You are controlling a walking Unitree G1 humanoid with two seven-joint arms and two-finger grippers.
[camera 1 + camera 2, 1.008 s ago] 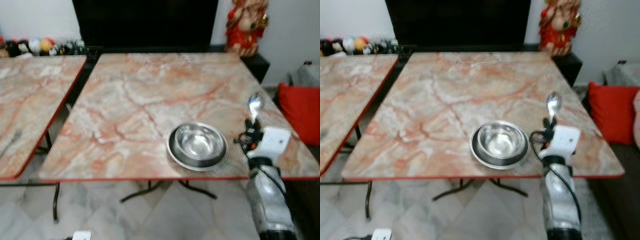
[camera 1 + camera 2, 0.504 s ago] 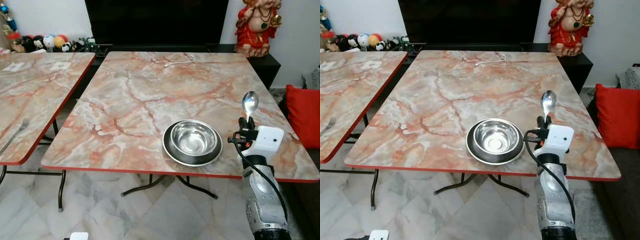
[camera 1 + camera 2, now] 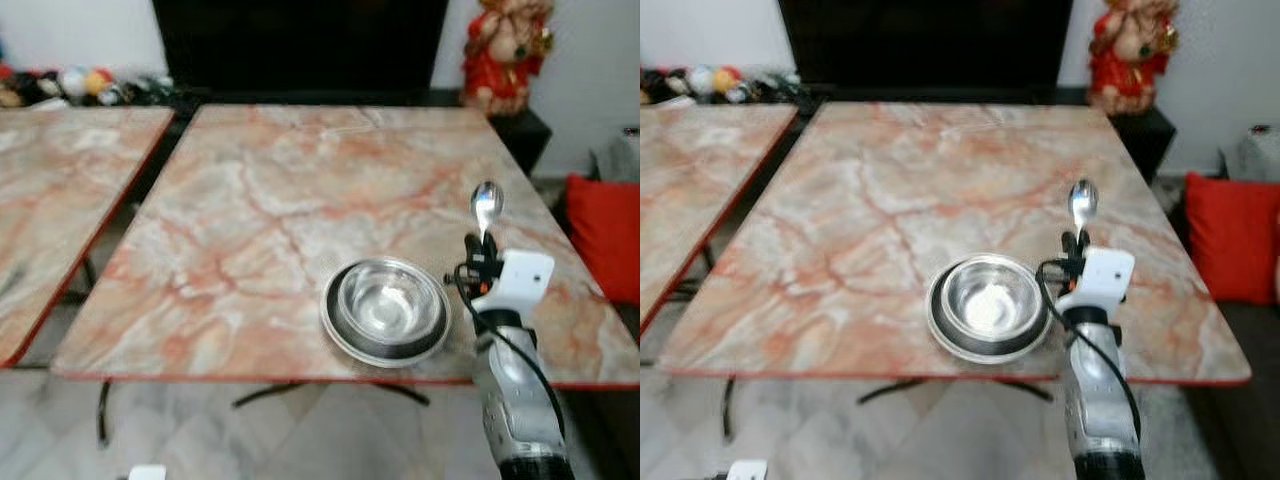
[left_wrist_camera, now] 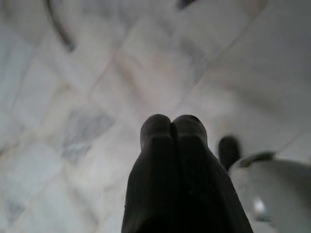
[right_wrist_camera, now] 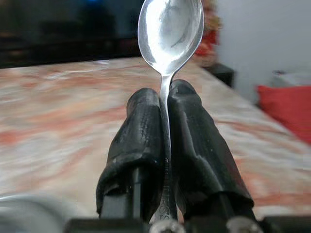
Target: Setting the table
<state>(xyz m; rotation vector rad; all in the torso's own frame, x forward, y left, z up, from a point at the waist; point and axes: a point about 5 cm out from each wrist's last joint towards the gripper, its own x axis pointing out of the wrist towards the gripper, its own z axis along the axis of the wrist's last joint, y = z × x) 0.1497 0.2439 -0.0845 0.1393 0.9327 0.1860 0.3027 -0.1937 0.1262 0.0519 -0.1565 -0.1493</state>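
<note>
Marble tabletop (image 3: pixel 260 200) carries a steel bowl (image 3: pixel 385 305); just beside it, the right claw (image 3: pixel 478 258) grips a spoon (image 3: pixel 486 205) roughly level. Next, probably laying it down alongside the bowl.

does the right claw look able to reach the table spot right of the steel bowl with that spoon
Probably yes. The right claw, shut on the silver spoon, hovers just right of the round steel bowl, over bare marble tabletop with nothing between.
</note>
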